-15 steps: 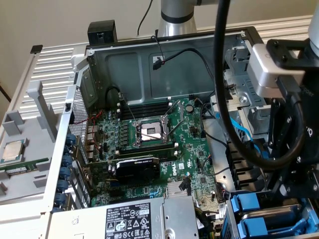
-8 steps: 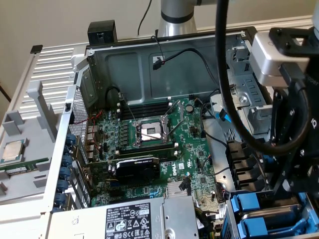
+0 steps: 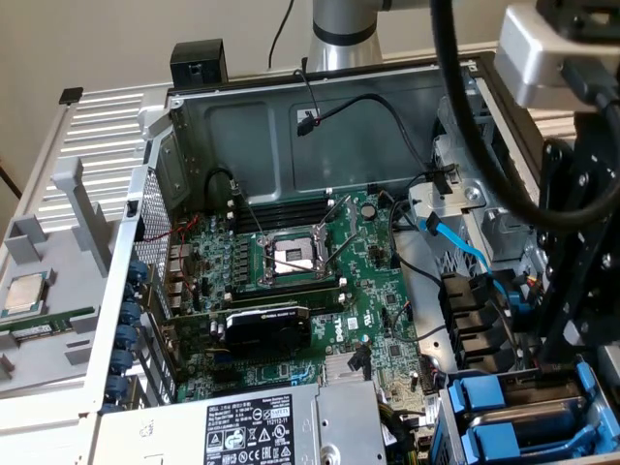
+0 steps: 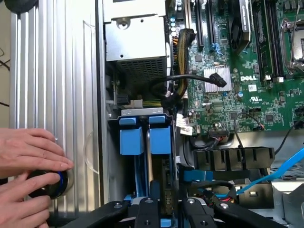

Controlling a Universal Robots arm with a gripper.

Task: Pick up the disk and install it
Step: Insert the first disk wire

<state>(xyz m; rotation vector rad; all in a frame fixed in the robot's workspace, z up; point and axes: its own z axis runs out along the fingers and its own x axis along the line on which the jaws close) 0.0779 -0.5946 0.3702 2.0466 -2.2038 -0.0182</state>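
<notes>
1. Wrist view: the gripper (image 4: 164, 198) has its jaws narrow, set on either side of a thin upright edge with a bit of blue plastic between them. They look closed on it, though the contact itself is cut off at the picture's border.
2. That edge belongs to the disk (image 4: 160, 137), seen edge-on, so its label and flat face are hidden. Its blue carrier frame runs from the jaws to a blue handle at the far end.
3. The disk stands in the drive bay (image 4: 142, 112), just beside the other blue carrier (image 4: 131, 138), on the side nearer the motherboard (image 4: 247, 90).
4. In the exterior view the black gripper body (image 3: 572, 310) hangs at about three o'clock from the motherboard's CPU socket (image 3: 294, 257). Its fingertips are hidden behind its own frame and the bay wall.
5. The blue carriers sit at roughly four o'clock from that socket, half cut off by the picture's edge.
6. A light-blue flat cable (image 3: 455, 242) runs between the socket and the gripper.
7. In the wrist view a person's two hands (image 4: 28, 156) rest on a ridged silver panel (image 4: 66, 71) outside the case. They cover a round black object with a blue ring (image 4: 56, 183), which is hard to make out.
</notes>
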